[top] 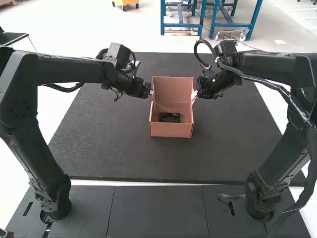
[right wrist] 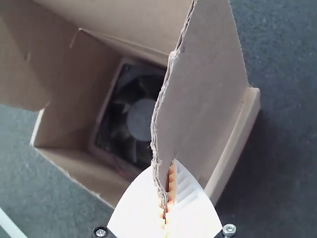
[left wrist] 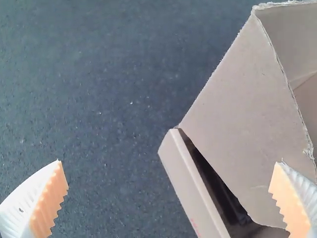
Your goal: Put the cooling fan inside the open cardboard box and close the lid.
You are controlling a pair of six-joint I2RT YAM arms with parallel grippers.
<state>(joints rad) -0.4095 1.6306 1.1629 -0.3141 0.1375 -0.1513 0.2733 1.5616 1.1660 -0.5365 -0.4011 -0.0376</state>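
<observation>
The cardboard box (top: 171, 127) stands in the middle of the black mat, its lid (top: 172, 89) upright at the far side. The black cooling fan (top: 169, 117) lies flat on the box floor, also seen from above as the fan (right wrist: 130, 124). My right gripper (top: 197, 93) is at the lid's right edge, and the right wrist view shows the gripper (right wrist: 167, 203) shut on the lid's side flap (right wrist: 198, 99). My left gripper (top: 148, 89) hovers by the lid's left edge, open, with one white fingertip (left wrist: 47, 203) over the mat and the left flap (left wrist: 247, 124) between the fingers.
A black mat (top: 99, 129) covers the table, with bare room on both sides of the box. Dark base plates (top: 158, 210) run along the near edge, where both arms are mounted.
</observation>
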